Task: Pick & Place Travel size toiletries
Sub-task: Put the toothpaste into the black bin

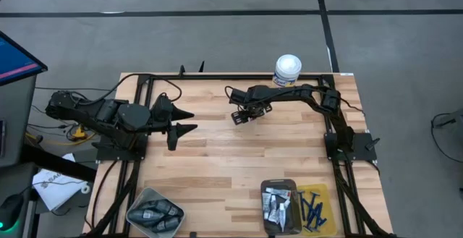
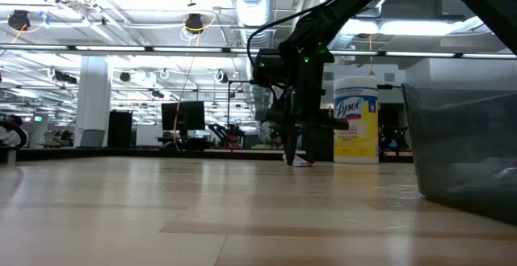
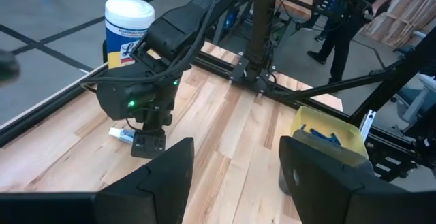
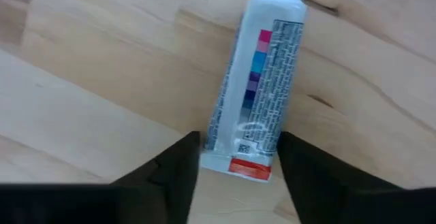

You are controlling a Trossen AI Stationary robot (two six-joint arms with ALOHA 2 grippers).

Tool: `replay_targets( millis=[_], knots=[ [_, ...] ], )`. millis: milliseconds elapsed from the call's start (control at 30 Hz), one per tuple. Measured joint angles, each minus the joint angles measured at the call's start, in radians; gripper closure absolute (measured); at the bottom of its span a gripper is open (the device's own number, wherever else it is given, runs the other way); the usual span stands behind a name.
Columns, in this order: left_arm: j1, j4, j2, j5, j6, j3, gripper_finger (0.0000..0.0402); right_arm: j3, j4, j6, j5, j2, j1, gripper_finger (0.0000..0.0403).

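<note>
Currently one small white tube [image 4: 253, 88] lies flat on the bare wood at the far side of the table, near the yellow canister [image 1: 287, 70] with the white lid. Coloured marks run down its side, a red strip sits at its crimped end.

Right gripper [image 4: 235, 163] is down over that tube. Its two dark fingers [image 4: 170, 173] stand either side of the crimped end, close in; from the wrist view it is hard to say whether they are touching the tube yet, so call it closing around it, not a firm hold. Tube not yet lifted off the wood.

Left gripper [image 1: 187, 121] waits over the left part of the table, well apart from the tube, fingers spread and empty.

Near edge of the table: a clear bin [image 1: 292, 186] already holds several white tubes [image 1: 278, 203]; just beside it a yellow bin [image 1: 327, 190] holds blue razors [image 1: 312, 213]. A bowl [image 1: 144, 195] at the near left holds dark grey pieces [image 1: 154, 213].

Judgement: sorting looks nearly finished. This tube is the only loose item visible on the wood. Left to do: secure it, lift, carry it across to the clear bin, release.
</note>
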Motion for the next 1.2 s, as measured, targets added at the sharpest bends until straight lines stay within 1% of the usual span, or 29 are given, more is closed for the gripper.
replay_targets(
  millis=[200, 333, 567, 800, 1000, 1100, 1200],
  knots=[
    [0.0, 0.0, 0.0, 0.0, 0.0, 0.0, 0.0189, -0.001, -0.014, -0.007, -0.007, 0.002, 0.001, 0.0284],
    [0.0, 0.0, 0.0, 0.0, 0.0, 0.0, 0.0189, -0.001, -0.017, -0.014, -0.015, 0.003, 0.002, 0.0312],
    [0.0, 0.0, 0.0, 0.0, 0.0, 0.0, 0.0189, 0.0, -0.044, -0.018, -0.022, 0.003, 0.012, 0.033],
    [0.0, 0.0, 0.0, 0.0, 0.0, 0.0, 0.0189, 0.038, -0.137, -0.068, -0.043, -0.024, 0.04, 0.035],
    [0.0, 0.001, 0.0, 0.0, 0.0, 0.0, 0.0189, 0.061, -0.163, -0.08, -0.024, -0.13, 0.082, 0.0359],
    [0.0, 0.002, 0.0, 0.0, 0.0, 0.0, 0.0189, 0.061, -0.198, -0.055, -0.022, -0.195, 0.138, 0.036],
    [0.0, 0.002, 0.0, 0.0, -0.002, 0.0, 0.0189, 0.063, -0.246, -0.031, -0.022, -0.277, 0.22, 0.036]
  ],
)
